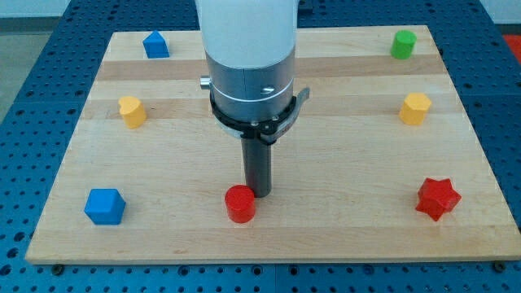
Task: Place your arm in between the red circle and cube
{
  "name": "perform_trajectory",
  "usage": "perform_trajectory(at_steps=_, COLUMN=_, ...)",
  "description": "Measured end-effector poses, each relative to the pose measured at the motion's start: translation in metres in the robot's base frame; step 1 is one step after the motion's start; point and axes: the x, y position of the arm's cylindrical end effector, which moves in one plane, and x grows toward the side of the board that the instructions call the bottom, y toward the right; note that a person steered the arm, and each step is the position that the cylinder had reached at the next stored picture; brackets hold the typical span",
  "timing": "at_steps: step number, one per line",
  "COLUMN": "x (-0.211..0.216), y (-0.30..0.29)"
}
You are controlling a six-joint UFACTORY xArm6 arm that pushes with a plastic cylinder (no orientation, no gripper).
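**Tip beside the red circle on the wooden board**

A pale wooden board lies on a blue perforated table. The red circle, a short round cylinder standing upright with no telling long axis, sits near the board's bottom edge. My tip stands just beside it, toward the view's upper right, apparently touching. The blue cube rests well to the circle's left. The arm ends in an upright rod, with no jaws to open or close.
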Motion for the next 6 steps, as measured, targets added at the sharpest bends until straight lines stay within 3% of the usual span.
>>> perform_trajectory(at_steps=2, x=-0.022, y=-0.020)
perform_trajectory(at_steps=3, x=-0.025, y=-0.076)
perform_trajectory(at_steps=4, x=-0.003, y=-0.113)
perform_trajectory(at_steps=6, x=0.023, y=-0.114)
